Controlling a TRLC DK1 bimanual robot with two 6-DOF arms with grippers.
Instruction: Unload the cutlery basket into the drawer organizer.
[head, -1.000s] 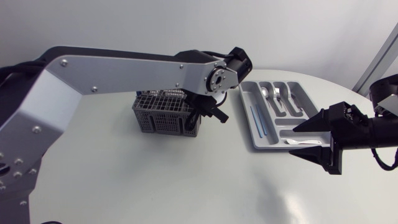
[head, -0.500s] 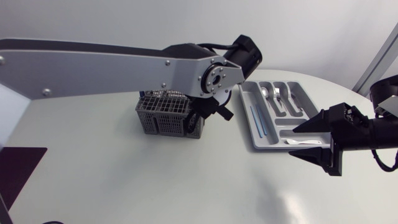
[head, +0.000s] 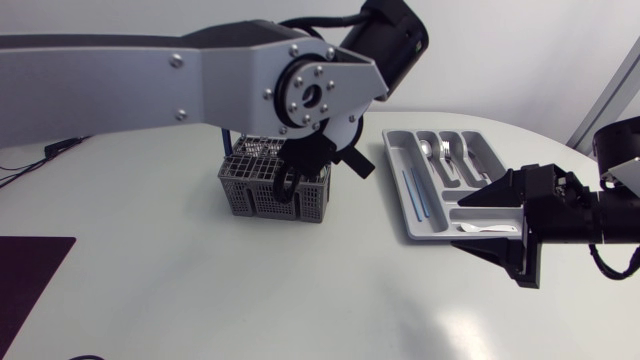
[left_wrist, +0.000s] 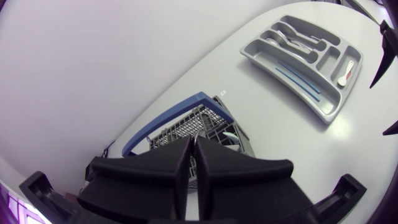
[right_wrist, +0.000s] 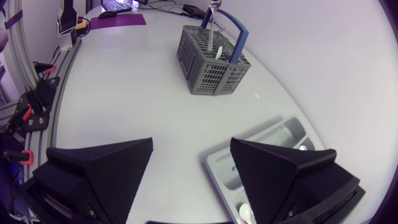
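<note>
White surface (head: 200, 290) holds the basket (head: 262, 192) in the middle and the organizer (head: 398, 172) on the right. My left claw (left_wrist: 193, 146) pinches a silver piece (right_wrist: 211, 25) just over the basket. My right claw (head: 497, 228) gapes open. I think the next move is carrying the piece right to a slot.

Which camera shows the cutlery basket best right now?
Right wrist view: the cutlery basket shows whole, handle included. In head view my left arm overlaps its top; in left wrist view the left hand hides part.
</note>
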